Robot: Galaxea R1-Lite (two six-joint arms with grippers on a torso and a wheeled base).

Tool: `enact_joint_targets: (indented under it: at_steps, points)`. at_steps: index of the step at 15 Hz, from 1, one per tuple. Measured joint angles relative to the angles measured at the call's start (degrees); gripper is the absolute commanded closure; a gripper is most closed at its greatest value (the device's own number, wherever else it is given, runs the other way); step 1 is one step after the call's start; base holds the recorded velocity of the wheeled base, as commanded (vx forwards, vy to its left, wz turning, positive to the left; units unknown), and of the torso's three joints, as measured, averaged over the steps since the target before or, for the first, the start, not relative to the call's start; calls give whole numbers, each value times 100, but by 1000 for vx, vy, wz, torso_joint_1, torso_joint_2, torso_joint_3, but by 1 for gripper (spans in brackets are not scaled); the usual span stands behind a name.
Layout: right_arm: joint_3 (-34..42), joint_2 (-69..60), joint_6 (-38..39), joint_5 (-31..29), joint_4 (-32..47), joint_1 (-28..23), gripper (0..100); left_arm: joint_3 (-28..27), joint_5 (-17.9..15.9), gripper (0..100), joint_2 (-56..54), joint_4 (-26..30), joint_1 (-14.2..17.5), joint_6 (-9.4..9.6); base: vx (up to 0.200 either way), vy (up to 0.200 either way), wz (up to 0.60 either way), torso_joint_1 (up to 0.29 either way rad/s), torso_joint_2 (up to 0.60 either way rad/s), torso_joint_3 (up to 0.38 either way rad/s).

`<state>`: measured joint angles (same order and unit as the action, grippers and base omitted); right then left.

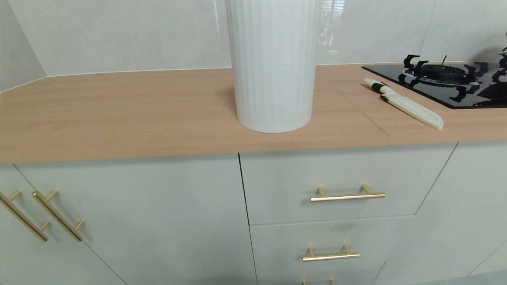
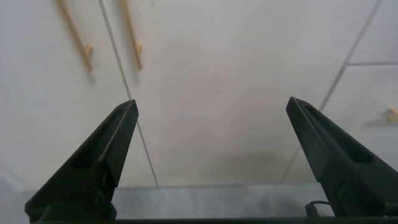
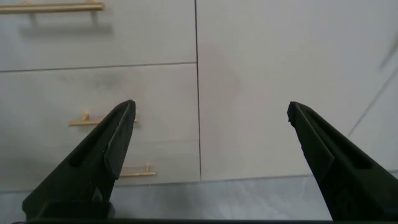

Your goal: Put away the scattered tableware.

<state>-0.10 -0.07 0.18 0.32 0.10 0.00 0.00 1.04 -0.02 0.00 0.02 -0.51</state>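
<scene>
Two pincers, both released. Left gripper (image 2: 211, 102): fingers (image 2: 102, 152) spread wide, empty; faces pale cabinet doors (image 2: 217, 81) with brass handles (image 2: 132, 34). Right gripper (image 3: 211, 104): likewise spread and empty; faces drawer fronts (image 3: 93, 93) with brass pulls (image 3: 53, 7). Up on wooden countertop (image 1: 119, 114): cream knife (image 1: 404, 103), black band at handle, lies flat at right, just beside near-left corner of black hob (image 1: 443, 85). Left of knife, well apart: tall white ribbed container (image 1: 273, 63), upright, near front edge.
</scene>
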Motion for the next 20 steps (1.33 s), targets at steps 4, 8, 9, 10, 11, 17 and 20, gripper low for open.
enact_joint_targets:
  at_steps: [4, 8, 9, 10, 11, 17, 20]
  points:
    - [0, 0, -7, 1, 0, 0, 0, 0, 0, 0, 0, 0, -2, 5, 0, 0, 0, 0, 0, 0]
    - [0, 0, -5, 1, -5, 0, 0, 0, -4, 0, 0, 0, 0, 7, 0, 0, 450, 7, -1, 3]
    - [0, 0, -2, 0, -5, 0, 0, 0, -2, 0, 0, 2, 0, 7, 0, 0, 0, 0, 0, 0]
    - [0, 0, -5, 1, -5, 0, 0, 0, 0, 0, 0, 0, 0, 7, 0, 0, 0, 0, 0, 0]
    - [0, 0, -2, 0, -2, 0, 0, 0, -2, 0, 0, 0, 0, 7, 0, 0, 0, 0, 0, 0]
    - [0, 0, 0, 1, -2, 0, 0, 0, -4, 0, 0, 0, 0, 9, 0, 0, 0, 0, 0, 0]
    - [0, 0, 0, 0, -5, 0, 0, 0, -4, 0, 0, 0, 0, 9, 0, 0, 0, 0, 0, 0]
